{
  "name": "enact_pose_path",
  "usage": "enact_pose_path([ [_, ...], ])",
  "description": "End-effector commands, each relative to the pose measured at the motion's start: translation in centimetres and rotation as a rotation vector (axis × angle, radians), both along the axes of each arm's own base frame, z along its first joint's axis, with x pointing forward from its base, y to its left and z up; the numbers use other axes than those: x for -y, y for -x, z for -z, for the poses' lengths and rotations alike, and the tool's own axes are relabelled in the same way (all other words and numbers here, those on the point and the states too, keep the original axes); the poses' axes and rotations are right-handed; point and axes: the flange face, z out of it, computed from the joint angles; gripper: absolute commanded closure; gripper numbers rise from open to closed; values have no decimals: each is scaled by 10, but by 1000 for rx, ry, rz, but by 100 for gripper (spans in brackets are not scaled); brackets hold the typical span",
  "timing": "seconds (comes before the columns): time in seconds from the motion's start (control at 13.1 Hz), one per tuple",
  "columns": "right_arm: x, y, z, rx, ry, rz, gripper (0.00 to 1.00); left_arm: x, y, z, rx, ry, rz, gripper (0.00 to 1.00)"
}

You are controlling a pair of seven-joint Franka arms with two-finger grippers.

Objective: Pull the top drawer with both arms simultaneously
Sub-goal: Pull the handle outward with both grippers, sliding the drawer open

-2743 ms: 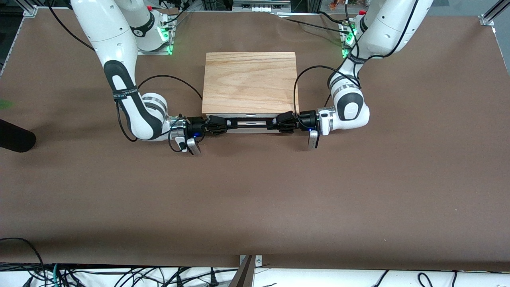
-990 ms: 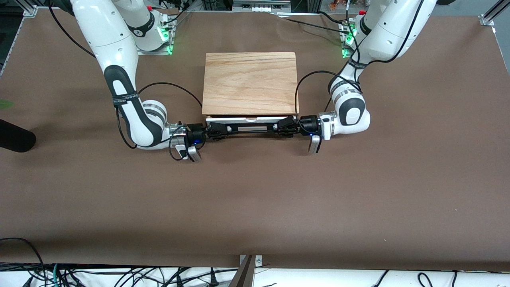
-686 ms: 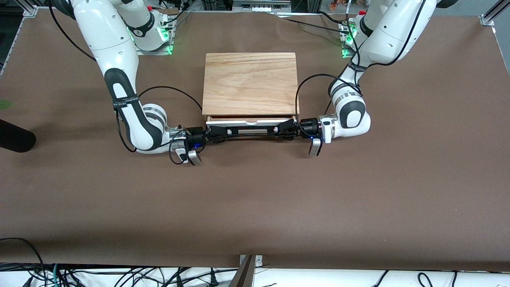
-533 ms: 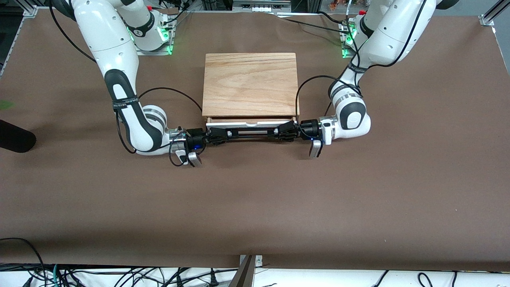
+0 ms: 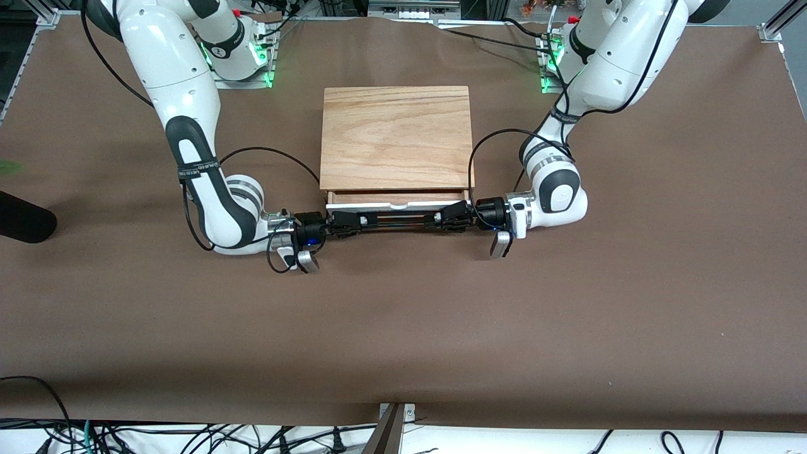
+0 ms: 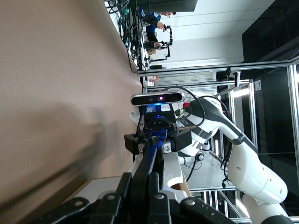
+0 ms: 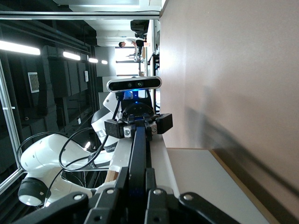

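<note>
top drawer (image 5: pixel 397 203) partly out | left gripper (image 5: pixel 449 218), right gripper (image 5: pixel 345 222) fingers clamped on handle (image 5: pixel 397 219) ends

I see a brown table (image 5: pixel 403 328) under everything. Tangled cables (image 5: pixel 189 435) hang along its edge nearest the front camera.

top drawer (image 5: pixel 397 200) partly open, both grippers on handle (image 5: pixel 397 220)
</note>
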Motion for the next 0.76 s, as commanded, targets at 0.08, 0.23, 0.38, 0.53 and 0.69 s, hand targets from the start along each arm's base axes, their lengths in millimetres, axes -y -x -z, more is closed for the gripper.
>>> enact_pose_path([
  [0.08,37,-64,-59,36,-73,134,94,-34,-13,7,-17,-45,-83,100],
  [0.23,43,-63,-56,33,-62,131,94,-39,-18,5,-15,-46,-93,100],
  [0.38,49,-65,-61,42,-57,121,94,-49,-26,-6,-47,-63,-70,100],
  [0.53,54,-68,-63,45,-67,121,94,-53,-34,-12,-50,-64,-69,100],
  [0.69,56,-68,-63,46,-67,124,94,-54,-35,-9,-59,-64,-70,100],
])
